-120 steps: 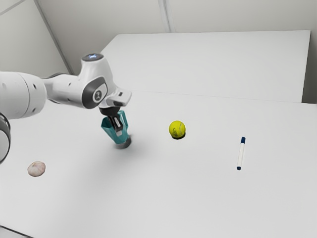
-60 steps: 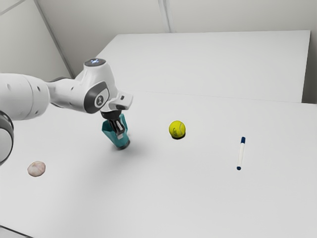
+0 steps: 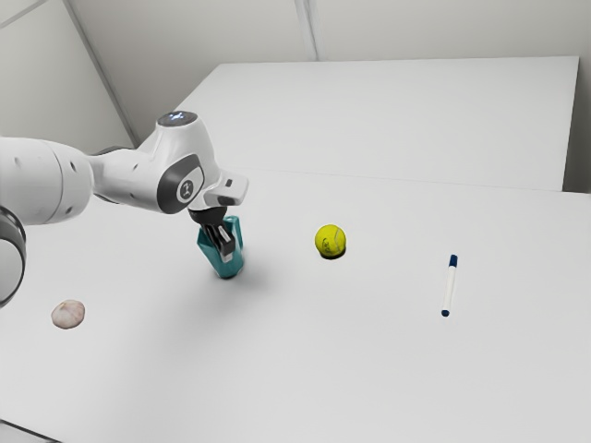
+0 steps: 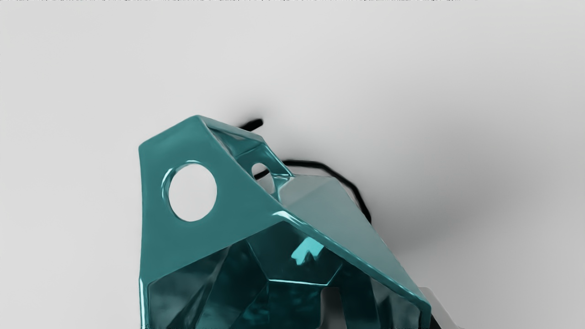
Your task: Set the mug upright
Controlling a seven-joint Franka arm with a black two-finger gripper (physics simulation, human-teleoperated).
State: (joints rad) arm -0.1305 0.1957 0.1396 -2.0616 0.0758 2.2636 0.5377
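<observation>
My gripper [image 3: 224,246] reaches down into the teal mug [image 3: 228,267] in the exterior view. The mug stands on its base on the table, opening up, close to upright; a slight lean cannot be ruled out. In the wrist view, the faceted mug [image 4: 247,196] shows its holed handle and dark interior. There the gripper [image 4: 385,314] has one finger inside the mug and the other outside, with the wall between them. A gap shows between the inner finger and that wall, so the gripper looks open. The fingers' lower parts are partly hidden.
A yellow-green tennis ball [image 3: 331,241] lies toward the exterior view's right from the mug, and a white marker with dark blue ends [image 3: 450,288] lies farther that way. A garlic bulb [image 3: 68,314] rests toward the exterior view's left on the white table [image 3: 305,369].
The mug has come down and turned from a clear tilt to nearly upright. My hand sank slightly, then stayed almost still while the mug swung up; its hold appears let go.
</observation>
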